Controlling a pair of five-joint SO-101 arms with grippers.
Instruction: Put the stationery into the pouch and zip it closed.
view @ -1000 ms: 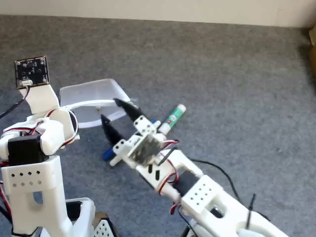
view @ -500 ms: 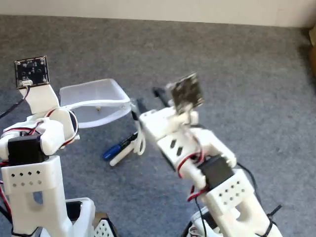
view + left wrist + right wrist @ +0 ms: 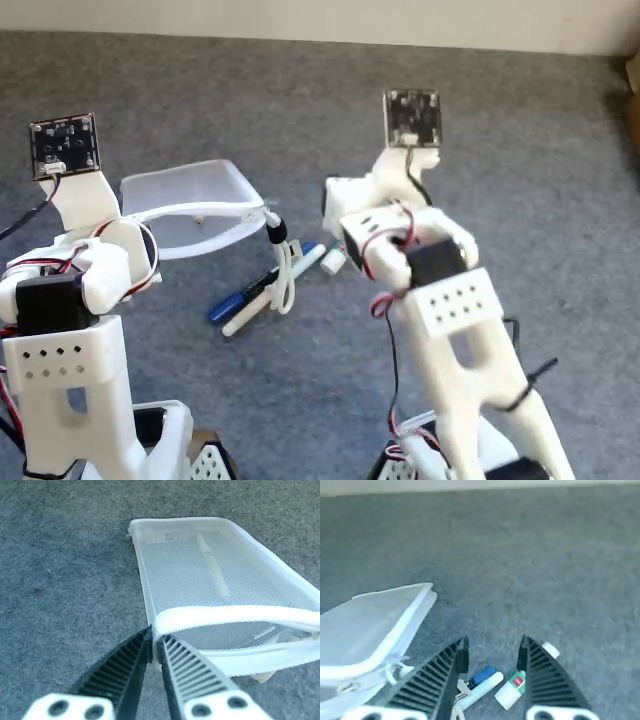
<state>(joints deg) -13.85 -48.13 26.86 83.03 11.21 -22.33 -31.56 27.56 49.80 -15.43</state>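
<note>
pouch [image 3: 215,575] rim pinched by left gripper [image 3: 154,635]; right gripper [image 3: 493,642] spread.

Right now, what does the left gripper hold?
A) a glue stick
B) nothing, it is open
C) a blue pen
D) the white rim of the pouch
D: the left wrist view shows the left gripper shut on the white rim of the pouch, while the glue stick lies loose on the grey surface.
</note>
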